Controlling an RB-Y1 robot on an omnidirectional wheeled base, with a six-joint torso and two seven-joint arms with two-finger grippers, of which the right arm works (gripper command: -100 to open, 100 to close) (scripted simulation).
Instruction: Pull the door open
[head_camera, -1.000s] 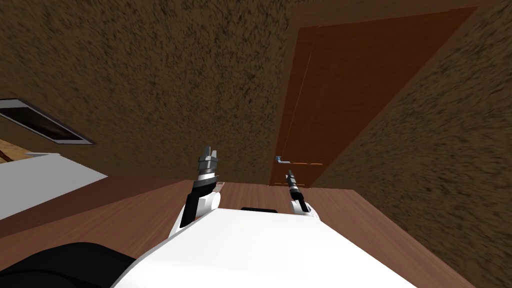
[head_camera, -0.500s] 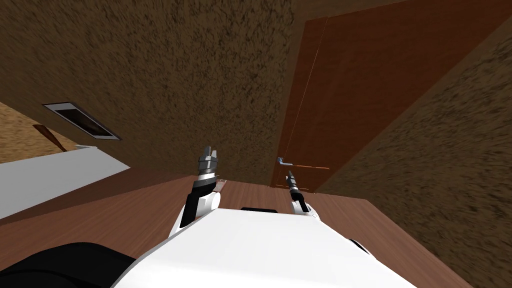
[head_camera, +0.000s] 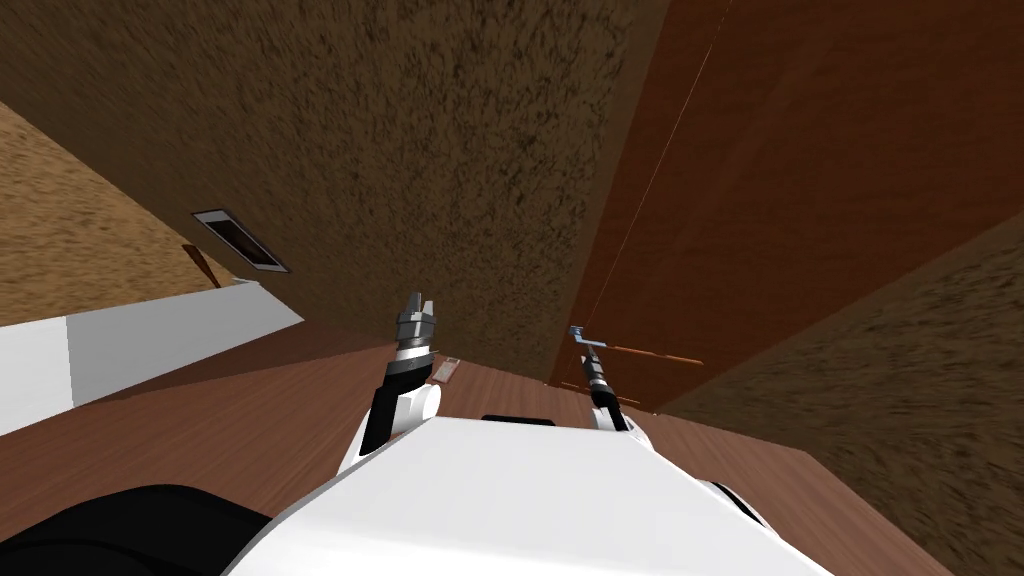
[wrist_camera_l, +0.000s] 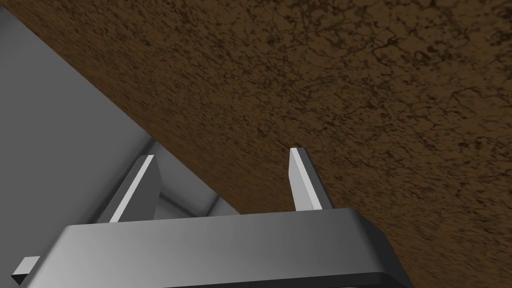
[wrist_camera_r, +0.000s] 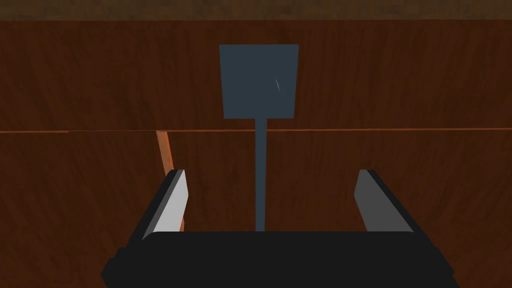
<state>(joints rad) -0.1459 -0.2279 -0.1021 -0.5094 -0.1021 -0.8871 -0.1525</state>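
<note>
Head view, entries left to right, each placed against the door.

- White unit (head_camera: 150, 345): far left of the door, well apart.
- Small framed panel (head_camera: 240, 240): on the speckled brown wall (head_camera: 420, 150), left of the door.
- Left gripper (head_camera: 416, 300): raised before that wall, left of the door and apart from it. Blades spread, nothing between them.
- Handle (head_camera: 583, 336): blue-grey lever, low at the door's left edge.
- Right gripper (wrist_camera_r: 271, 175): at the handle, close to the door face. Blades parted, with the lever's thin bar between them and touching neither. Square plate (wrist_camera_r: 259, 82) beyond, on the door.
- Door (head_camera: 800, 180): dark reddish-brown wood, thin orange seam along its left side.
</note>
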